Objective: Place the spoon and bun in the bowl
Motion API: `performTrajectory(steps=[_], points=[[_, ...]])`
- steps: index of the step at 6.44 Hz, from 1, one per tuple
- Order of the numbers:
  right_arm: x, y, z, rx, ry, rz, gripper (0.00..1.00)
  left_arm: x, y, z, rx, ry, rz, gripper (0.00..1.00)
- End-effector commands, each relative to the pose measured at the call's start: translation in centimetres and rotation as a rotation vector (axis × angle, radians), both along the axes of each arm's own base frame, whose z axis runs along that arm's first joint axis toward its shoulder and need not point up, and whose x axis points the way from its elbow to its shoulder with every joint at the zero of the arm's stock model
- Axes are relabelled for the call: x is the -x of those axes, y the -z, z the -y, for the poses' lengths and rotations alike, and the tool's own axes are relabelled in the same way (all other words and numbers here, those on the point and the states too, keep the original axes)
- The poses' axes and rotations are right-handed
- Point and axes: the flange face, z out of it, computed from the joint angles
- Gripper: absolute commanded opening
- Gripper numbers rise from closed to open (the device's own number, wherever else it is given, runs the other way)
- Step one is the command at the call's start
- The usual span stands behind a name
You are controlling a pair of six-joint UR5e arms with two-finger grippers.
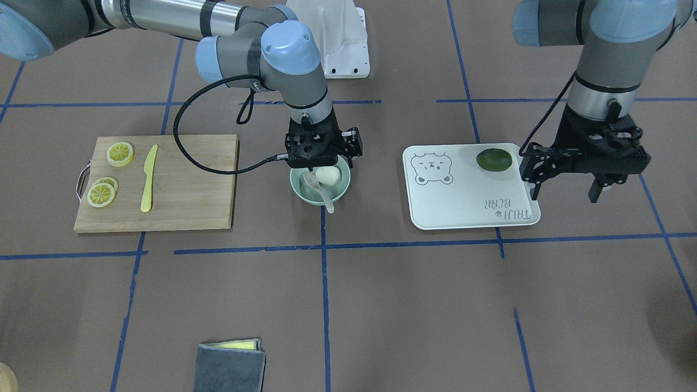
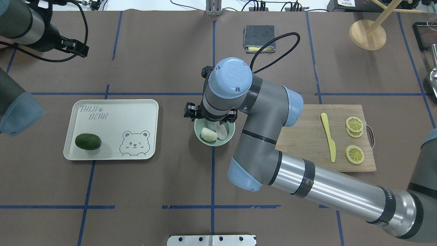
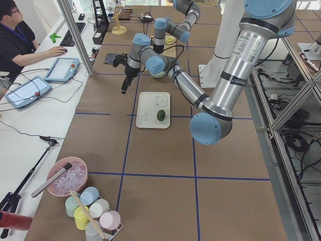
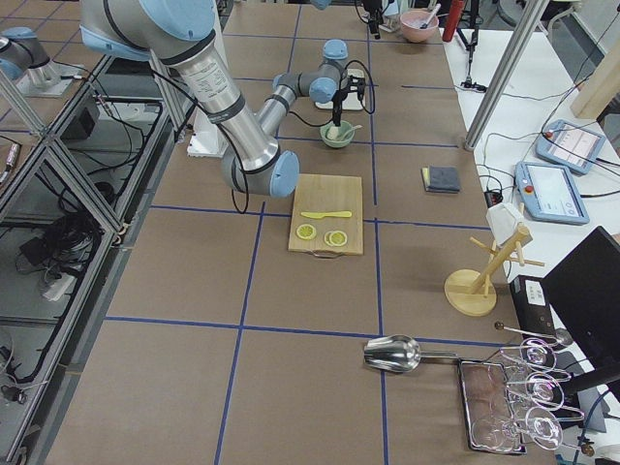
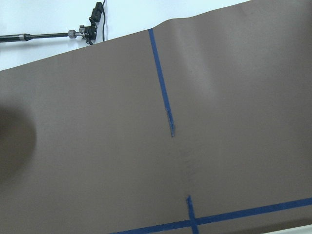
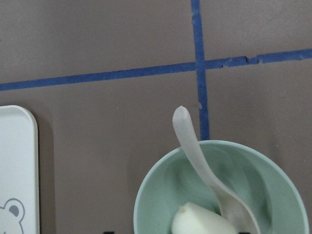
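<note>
The bun (image 6: 202,222) (bowl (image 6: 156,195) too) runs off-frame.

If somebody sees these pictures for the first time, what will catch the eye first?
First, the right gripper hanging just over the mint bowl at the table's middle. The white bun and the spoon lie inside, and the spoon's handle pokes over the rim. Next, the dark green avocado, alone on the bear tray beside the open left gripper.
</note>
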Motion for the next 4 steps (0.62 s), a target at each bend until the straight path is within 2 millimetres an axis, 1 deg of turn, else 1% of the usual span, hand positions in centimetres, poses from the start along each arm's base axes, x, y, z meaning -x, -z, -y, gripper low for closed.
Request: performTrajectory(steps=[1, 2, 3, 4], points=[[-0.7, 0.6, -0.3, 0.001, -0.002, 0.002, 1.00, 8.5, -4.7, 1.2, -0.018, -0.075, 0.064, 1.00], [-2.0, 1.1, -0.8, 0.011, 0.000, -0.022, 1.00, 12.4, -7.0, 1.5, -0.012, -0.122, 0.062, 1.00], [-5.4, 1.6, -0.8, 0.023, -0.005, -0.073, 1.00, 15.4, -11.1, 2.1, 0.049, -0.154, 0.039, 1.00], [-9.9, 0.5, -0.2, -0.024, 0.014, -0.124, 1.00, 17.1, -13.4, 2.6, 0.070, -0.188, 0.019, 1.00]])
